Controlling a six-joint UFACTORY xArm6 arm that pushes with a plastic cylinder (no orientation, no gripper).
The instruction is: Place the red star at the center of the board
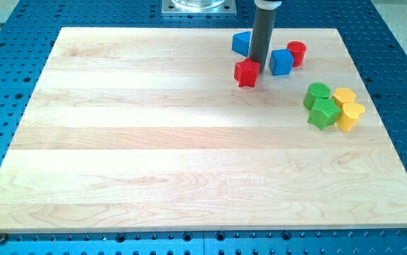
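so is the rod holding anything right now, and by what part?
Nothing is held; there is no gripper. My tip sits at the top edge of the red star, apparently touching it, placed to push only.

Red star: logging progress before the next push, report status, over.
My tip at the red star, on its top-right side. Star sits near the board's top edge, off center. Path to center clear.

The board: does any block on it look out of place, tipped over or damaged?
Nothing looks damaged or tipped. The red star sits near the view's top edge of the board, far from the centre, with my tip against its upper right. All other blocks crowd the view's upper right: two blue, a red cylinder, two green, two yellow.
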